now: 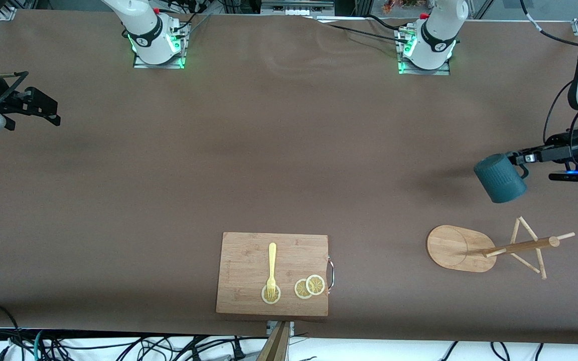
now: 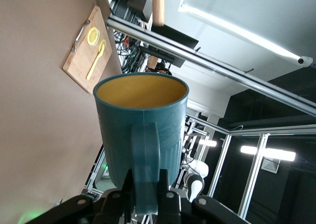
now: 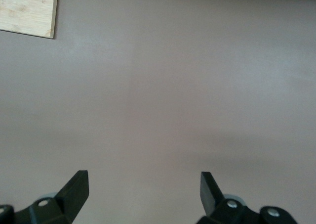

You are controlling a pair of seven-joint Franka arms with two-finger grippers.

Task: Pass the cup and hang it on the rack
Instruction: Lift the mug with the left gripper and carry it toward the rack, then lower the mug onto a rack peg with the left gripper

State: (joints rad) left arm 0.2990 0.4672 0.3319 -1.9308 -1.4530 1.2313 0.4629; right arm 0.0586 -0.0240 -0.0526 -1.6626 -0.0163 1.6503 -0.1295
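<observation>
My left gripper is shut on the handle of the dark teal ribbed cup and holds it tilted in the air over bare table at the left arm's end, close to the rack. In the left wrist view the cup shows its ochre inside, with the handle clamped in my left gripper. The bamboo rack stands on its oval base, its post and thin pegs free. My right gripper waits open and empty over the right arm's end of the table; it also shows in the right wrist view.
A bamboo cutting board with a metal handle lies near the table's front edge, carrying a yellow fork and lemon slices. It shows in the left wrist view, and its corner in the right wrist view.
</observation>
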